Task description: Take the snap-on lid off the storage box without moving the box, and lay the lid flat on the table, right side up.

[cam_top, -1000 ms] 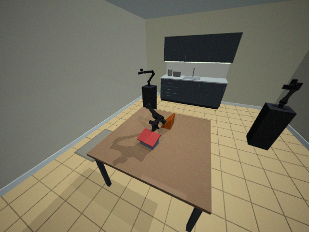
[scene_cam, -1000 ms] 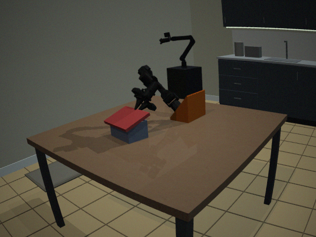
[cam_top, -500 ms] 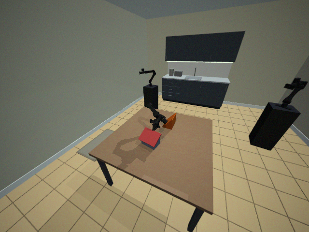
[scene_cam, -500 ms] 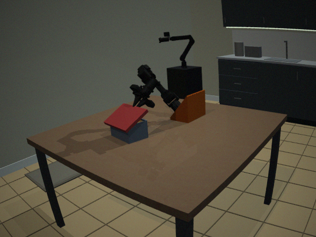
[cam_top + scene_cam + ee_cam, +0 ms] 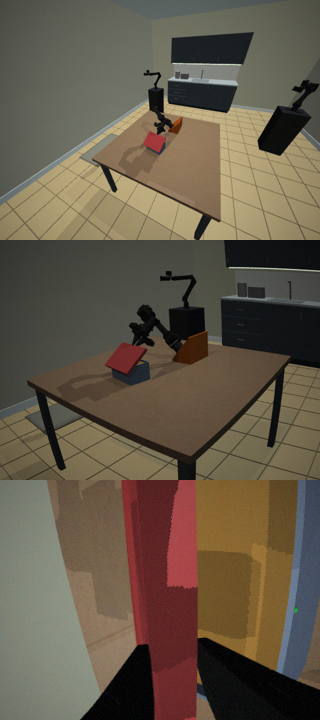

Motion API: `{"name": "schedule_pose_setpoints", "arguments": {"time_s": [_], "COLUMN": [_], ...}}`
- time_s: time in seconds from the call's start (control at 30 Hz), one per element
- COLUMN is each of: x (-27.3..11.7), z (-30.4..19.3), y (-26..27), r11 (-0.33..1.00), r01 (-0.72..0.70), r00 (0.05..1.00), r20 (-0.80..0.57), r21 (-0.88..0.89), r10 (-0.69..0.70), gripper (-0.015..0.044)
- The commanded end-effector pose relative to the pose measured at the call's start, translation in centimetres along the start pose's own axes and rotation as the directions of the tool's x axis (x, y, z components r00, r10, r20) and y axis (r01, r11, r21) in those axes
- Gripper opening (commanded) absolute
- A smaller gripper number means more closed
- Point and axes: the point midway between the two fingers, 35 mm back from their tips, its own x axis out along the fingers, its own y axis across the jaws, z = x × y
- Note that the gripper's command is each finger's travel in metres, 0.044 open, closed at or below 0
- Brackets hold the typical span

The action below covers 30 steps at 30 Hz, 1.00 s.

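Kitchen cabinets and a tiled floor frame a brown table (image 5: 196,395) on which a black robot arm (image 5: 157,327) works at a small blue box (image 5: 133,373). Its gripper (image 5: 138,341) is clamped on the raised far edge of the red lid (image 5: 125,357), with one dark finger (image 5: 120,707) pressed against each face of the panel. Seen from the wrist camera, the lid (image 5: 163,600) runs edge-on up the middle of the frame, straight between the two jaws, and the yellow inside of the box (image 5: 230,567) shows open on one side of it. From the exterior view the lid tilts steeply, its high edge at the gripper and its low edge overhanging the box's near-left corner; whether it touches the rim there cannot be made out. An orange wedge-shaped block (image 5: 192,348) stands on the table just beside the arm's lower link, apart from the box.
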Motion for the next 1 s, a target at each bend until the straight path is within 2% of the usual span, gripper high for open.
{"name": "schedule_pose_setpoints", "arguments": {"time_s": [0.0,0.97], "x": [-0.1,-2.1], "z": [-0.1,-0.2], "y": [0.9,4.1], "r11": [1.0,1.0], "r01": [-0.003,-0.002], "r00": [1.0,1.0], "r20": [0.001,0.0], "r21": [0.004,0.004], "r10": [0.003,0.002], "gripper": [0.0,0.0]}}
